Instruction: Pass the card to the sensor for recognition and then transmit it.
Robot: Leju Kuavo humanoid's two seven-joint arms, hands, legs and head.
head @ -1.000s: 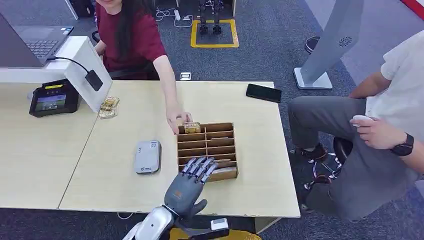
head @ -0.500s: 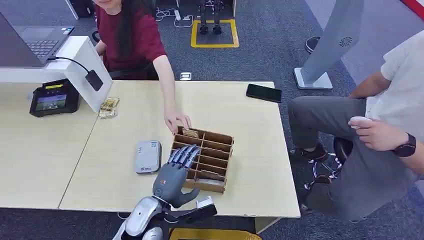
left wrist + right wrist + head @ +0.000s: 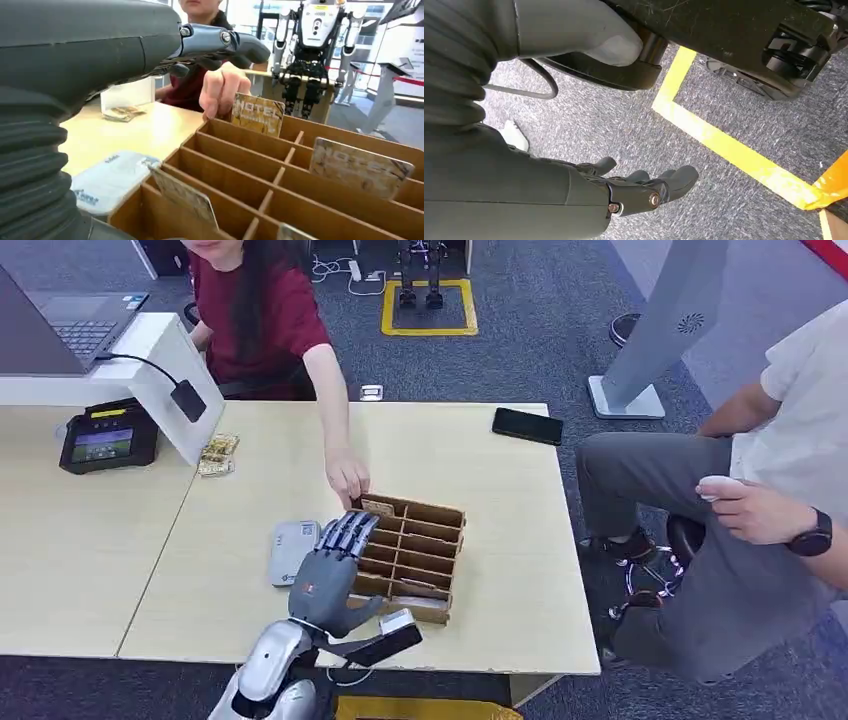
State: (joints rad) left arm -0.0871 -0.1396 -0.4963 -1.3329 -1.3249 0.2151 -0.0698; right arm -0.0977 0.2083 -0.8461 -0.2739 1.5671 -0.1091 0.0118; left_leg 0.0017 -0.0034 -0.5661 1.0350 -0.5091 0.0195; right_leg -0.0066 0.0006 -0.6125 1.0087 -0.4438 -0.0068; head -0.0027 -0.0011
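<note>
Brown board rack (image 3: 432,562): divided into slots so cards stand on edge, easy to pinch from above; sits on the pale table (image 3: 500,540), skewed toward the left hand.
Cards: one upright in the far slot (image 3: 257,114), another at the far side (image 3: 359,167), one leaning in a near slot (image 3: 184,196); none held.
Left hand (image 3: 328,575): fingers straight and spread, holding nothing, poised over the rack's near-left edge, probably lining up a pick.
Person's hand (image 3: 347,475): on the rack's far corner beside the upright card, likely steadying or restocking.
Sensor (image 3: 293,553): grey pad just left of the rack, within short reach for the scan.
Right hand (image 3: 644,190): hanging over carpet, loosely apart, empty.
</note>
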